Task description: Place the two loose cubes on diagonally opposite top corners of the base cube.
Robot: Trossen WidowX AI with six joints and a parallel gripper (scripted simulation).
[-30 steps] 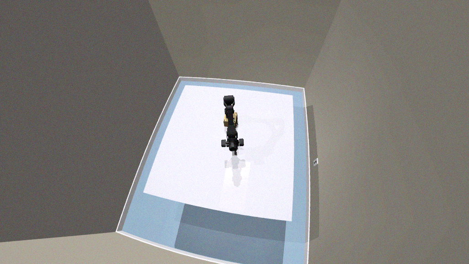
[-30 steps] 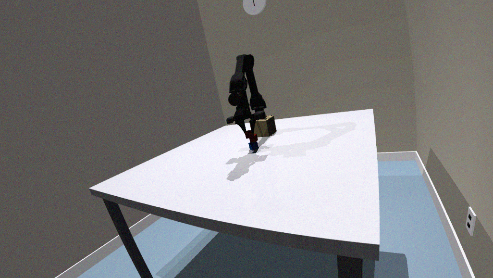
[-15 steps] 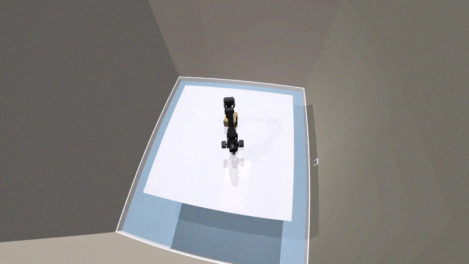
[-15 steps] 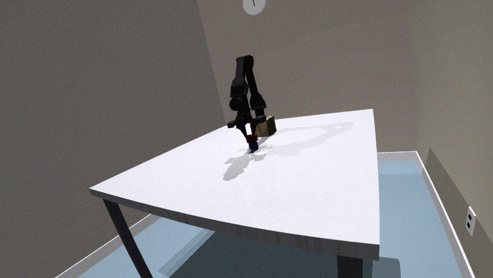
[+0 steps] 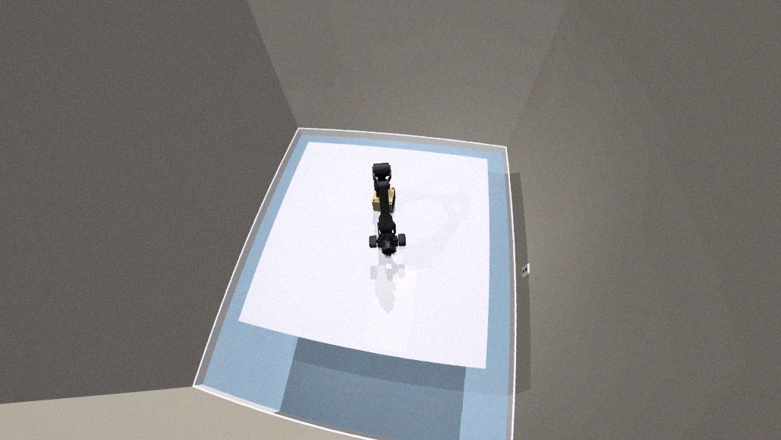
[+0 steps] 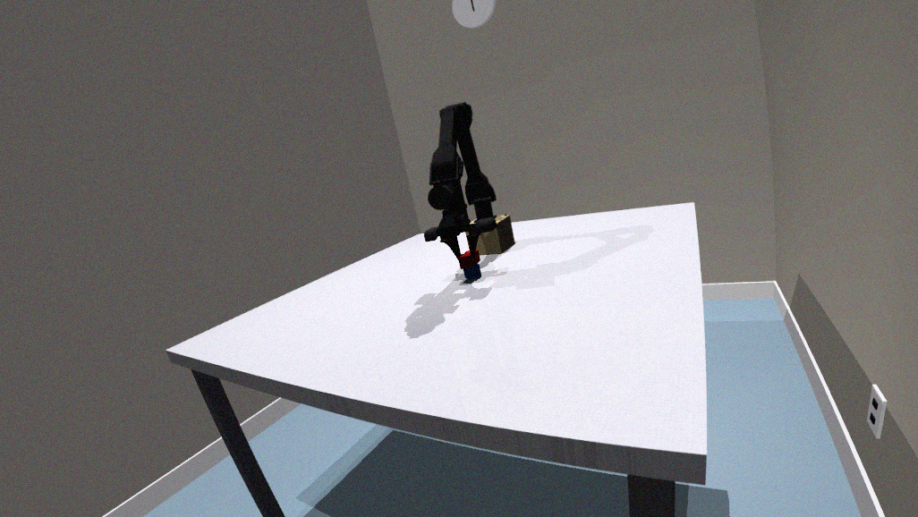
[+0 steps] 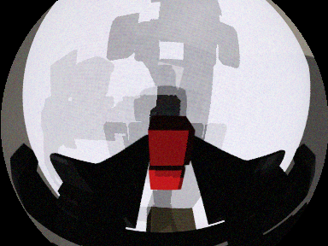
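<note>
My gripper (image 6: 466,256) (image 7: 170,139) (image 5: 387,247) is shut on the red cube (image 6: 469,259) (image 7: 167,153) and holds it a little above the table. The blue cube (image 6: 473,274) stands on the table right below the red one; I cannot tell whether they touch. The tan box stands behind the gripper, with the arm's foot on top. In the top view the arm hides both small cubes.
The white table (image 6: 578,334) (image 5: 317,262) carries only the arm and the cubes. Its front and right edges drop to a blue floor (image 6: 752,398). Grey walls stand around the room.
</note>
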